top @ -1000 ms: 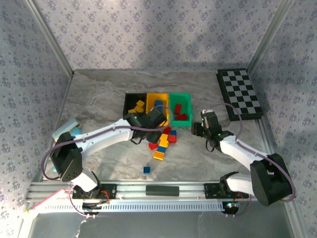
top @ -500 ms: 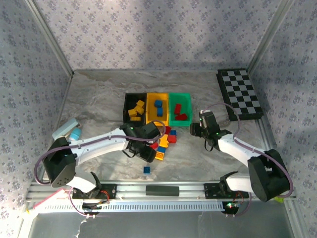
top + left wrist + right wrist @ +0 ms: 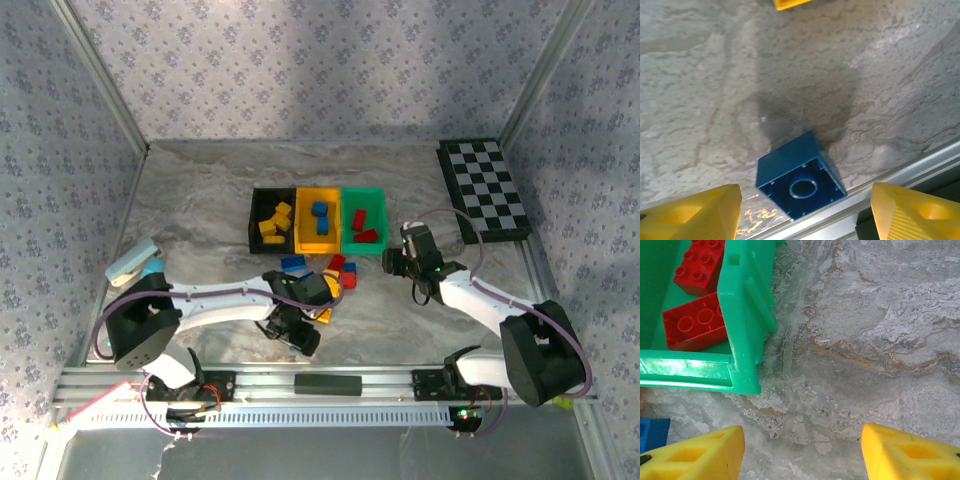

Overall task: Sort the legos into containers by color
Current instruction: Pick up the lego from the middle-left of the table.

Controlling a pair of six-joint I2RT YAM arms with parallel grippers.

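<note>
Currently my left gripper (image 3: 804, 216) hangs spread above an upturned blue brick (image 3: 799, 183) lying between its fingers, beside the near rail (image 3: 920, 169). Further right, loose bricks (image 3: 340, 270) sit before the black bin (image 3: 254, 218), yellow bin (image 3: 318, 248) and green bin (image 3: 742, 305). My right gripper (image 3: 801, 460) stands spread and empty over bare marble tabletop (image 3: 865, 340) by the green bin's corner.

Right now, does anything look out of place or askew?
One blue lego lies tipped, its hollow underside showing, beside the metal rail at the table's near edge. Nothing else stands out.
</note>
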